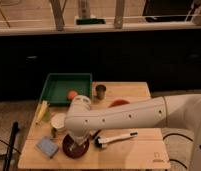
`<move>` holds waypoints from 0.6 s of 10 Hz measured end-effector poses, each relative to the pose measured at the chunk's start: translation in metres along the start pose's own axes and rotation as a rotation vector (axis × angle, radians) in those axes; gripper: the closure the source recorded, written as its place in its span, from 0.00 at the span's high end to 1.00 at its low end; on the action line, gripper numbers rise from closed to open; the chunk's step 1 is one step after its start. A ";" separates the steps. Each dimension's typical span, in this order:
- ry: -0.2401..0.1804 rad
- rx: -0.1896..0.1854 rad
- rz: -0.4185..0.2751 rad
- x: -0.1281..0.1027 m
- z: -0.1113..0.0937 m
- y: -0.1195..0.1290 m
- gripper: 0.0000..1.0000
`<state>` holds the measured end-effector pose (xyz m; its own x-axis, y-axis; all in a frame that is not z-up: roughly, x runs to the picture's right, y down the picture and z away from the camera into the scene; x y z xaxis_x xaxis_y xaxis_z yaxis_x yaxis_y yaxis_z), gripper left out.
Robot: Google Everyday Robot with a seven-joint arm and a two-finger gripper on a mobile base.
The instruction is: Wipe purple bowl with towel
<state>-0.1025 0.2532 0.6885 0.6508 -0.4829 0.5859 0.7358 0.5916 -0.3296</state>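
The robot's thick white arm (129, 116) is a smooth, rounded tube of glossy plastic — almost bone-coloured under the warm room light. It widens towards the right into a bulky pale shoulder casing that reaches the edge of view. A row of small dark dots, like recessed screws or holes, runs along the forearm's side, and a faint seam ring marks where one segment joins the next. At the near end the shell swells into a domed white wrist cap, shaded grey on its underside. Below that cap sits the small two-finger gripper (76, 145) — darker than the shell, low over the wooden table, its details lost in shadow.
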 end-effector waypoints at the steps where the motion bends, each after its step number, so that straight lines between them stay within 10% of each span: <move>1: -0.034 0.017 0.008 0.001 0.000 0.002 0.00; 6: -0.105 0.011 0.022 0.004 0.010 0.002 0.00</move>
<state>-0.1003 0.2590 0.6974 0.6434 -0.3999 0.6527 0.7189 0.6087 -0.3357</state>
